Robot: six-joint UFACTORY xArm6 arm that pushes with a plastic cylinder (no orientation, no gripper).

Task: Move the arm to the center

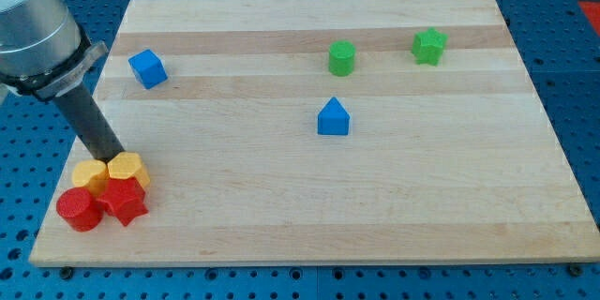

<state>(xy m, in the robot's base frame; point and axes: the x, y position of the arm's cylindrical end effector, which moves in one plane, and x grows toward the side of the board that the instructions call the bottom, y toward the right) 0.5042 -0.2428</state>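
My tip (114, 155) is at the view's lower left, on the wooden board (375, 216). It touches the top of a cluster of blocks there: a yellow hexagonal block (127, 167), a yellow block (91, 175), a red star block (123, 199) and a red cylinder (78, 209). A blue cube (147, 67) lies at the upper left. A blue triangular block (333, 117) lies near the board's middle. A green cylinder (342, 58) and a green star block (429, 46) lie at the upper right.
The board lies on a blue perforated table (581, 75). The arm's grey body (33, 28) hangs over the board's left edge at the view's upper left.
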